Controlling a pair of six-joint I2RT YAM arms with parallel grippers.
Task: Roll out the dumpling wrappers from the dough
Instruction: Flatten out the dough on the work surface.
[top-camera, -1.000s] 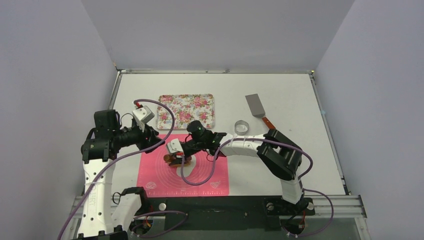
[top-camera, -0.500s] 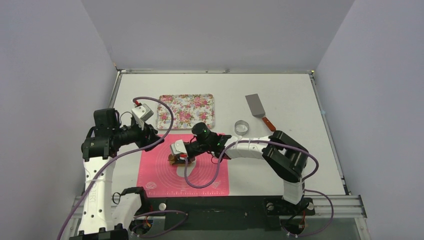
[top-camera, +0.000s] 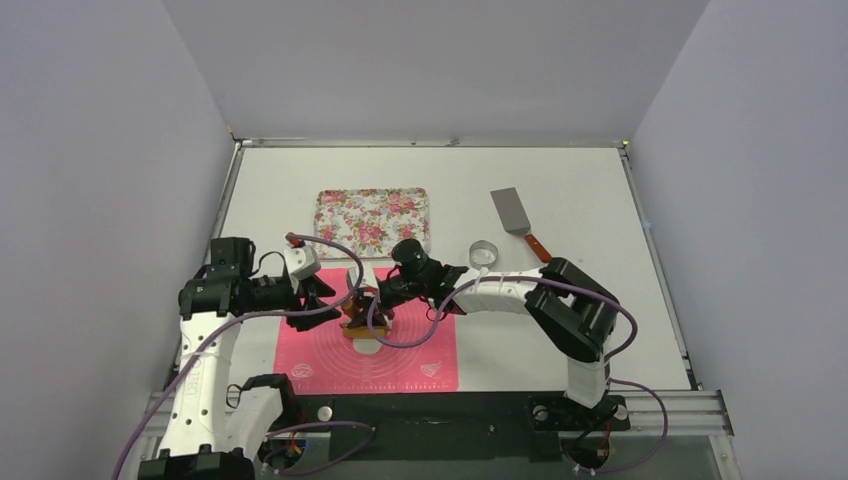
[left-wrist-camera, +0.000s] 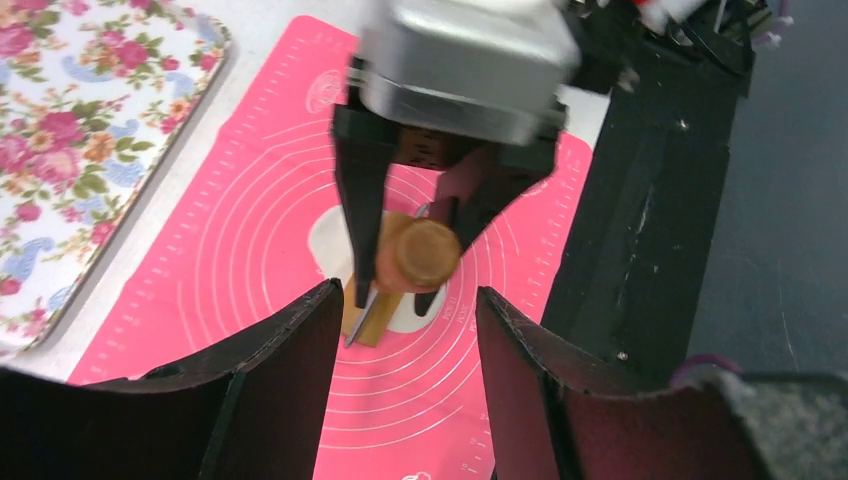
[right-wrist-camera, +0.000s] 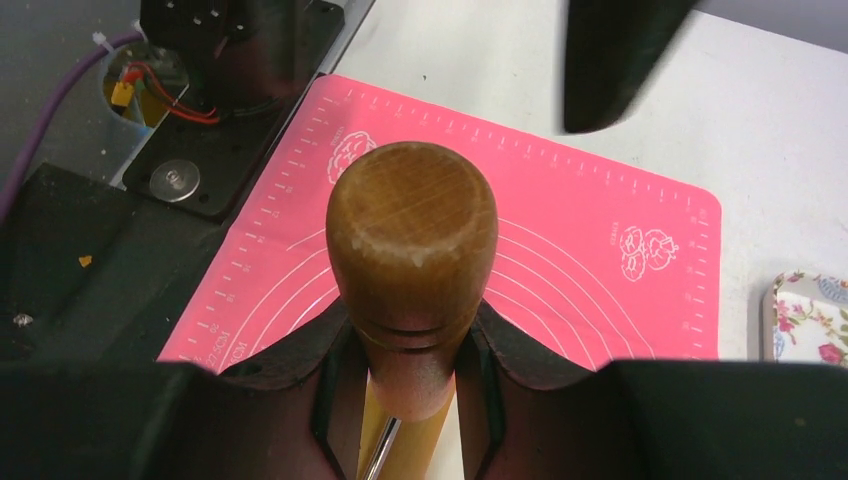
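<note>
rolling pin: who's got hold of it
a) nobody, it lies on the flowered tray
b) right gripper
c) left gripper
B: the right gripper is clamped on the wooden rolling pin at its handle, above the pink mat, while the left gripper stands open nearby.

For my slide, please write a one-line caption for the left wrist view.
Right fingers grip a wooden rolling pin over white dough on a pink mat; open left fingers in foreground.

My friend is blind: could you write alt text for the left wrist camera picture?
The right gripper holds a wooden rolling pin over flat white dough on a pink mat. A floral tray lies beside the mat.
</note>
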